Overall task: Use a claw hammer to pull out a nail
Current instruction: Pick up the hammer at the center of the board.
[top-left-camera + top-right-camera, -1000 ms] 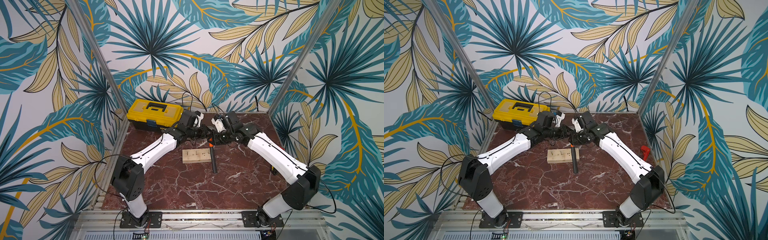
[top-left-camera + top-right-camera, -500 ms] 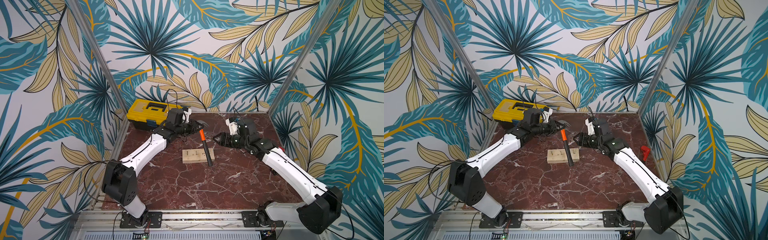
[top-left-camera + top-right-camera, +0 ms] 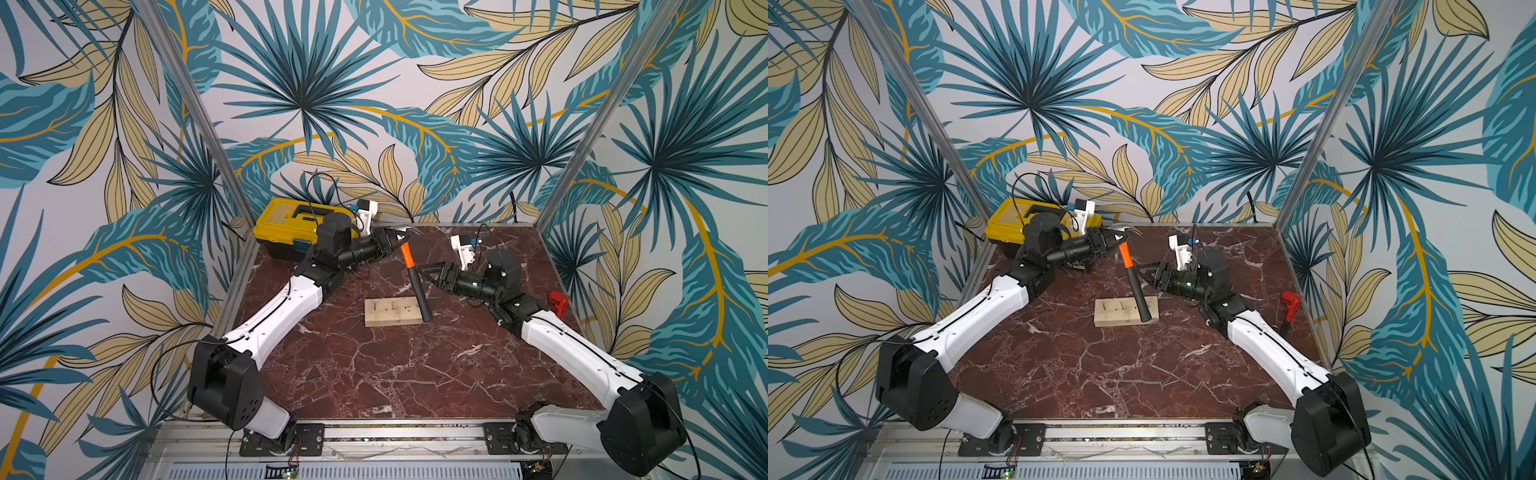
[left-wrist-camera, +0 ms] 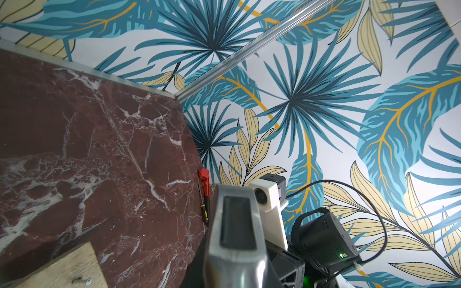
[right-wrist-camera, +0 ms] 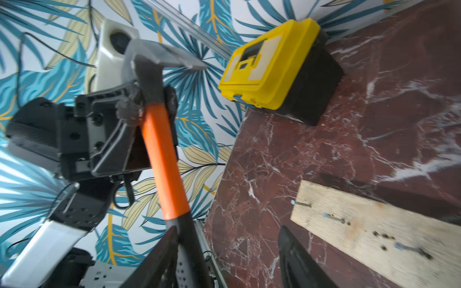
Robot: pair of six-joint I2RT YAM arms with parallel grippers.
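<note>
1. The left gripper is clamped on the small claw hammer with a silver metal head, orange upper shaft and black lower shaft. It grips the dark neck just under the head (clearest in the right wrist view, at the hammer).
2. The hammer hangs head-up and tilted, clear of the red-brown marble tabletop. Its black end sits low over the right end of the pale, flat wooden block; I cannot tell whether they touch.
3. The right gripper has its jaws apart and holds nothing. It sits just beside the shaft where orange meets black (contact cannot be told).
4. Several small metal nails stick out of the block's top face.
5. A yellow plastic toolbox with a black base stands in the far left corner. A red-headed tool with a dark shaft lies by the right edge.
</note>
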